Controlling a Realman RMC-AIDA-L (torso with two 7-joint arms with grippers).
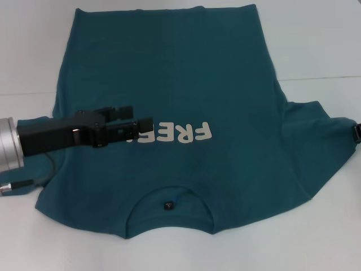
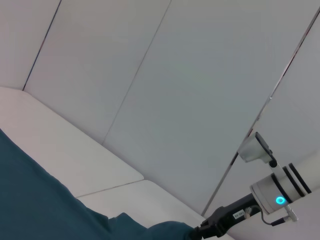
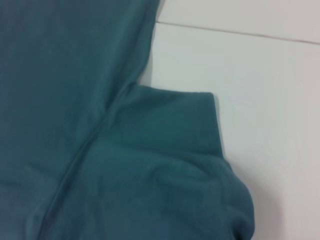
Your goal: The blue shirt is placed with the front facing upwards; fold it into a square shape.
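The blue shirt point(image 1: 186, 84) lies spread flat on the white table point(image 1: 316, 34), front up. Its collar and small dark neck label point(image 1: 168, 205) are nearest me, and the white lettering point(image 1: 180, 134) runs across the chest. My left gripper point(image 1: 135, 119) reaches in from the left, high above the chest at the left end of the lettering, open with nothing between its fingers. Only a dark bit of my right gripper point(image 1: 357, 133) shows, at the outer end of the right sleeve point(image 3: 170, 150). The left wrist view shows the right gripper point(image 2: 212, 229) at the cloth's edge.
A seam in the table point(image 1: 316, 79) runs across behind the right sleeve. White wall panels point(image 2: 175, 75) stand beyond the table. Bare table surface borders the shirt on every side.
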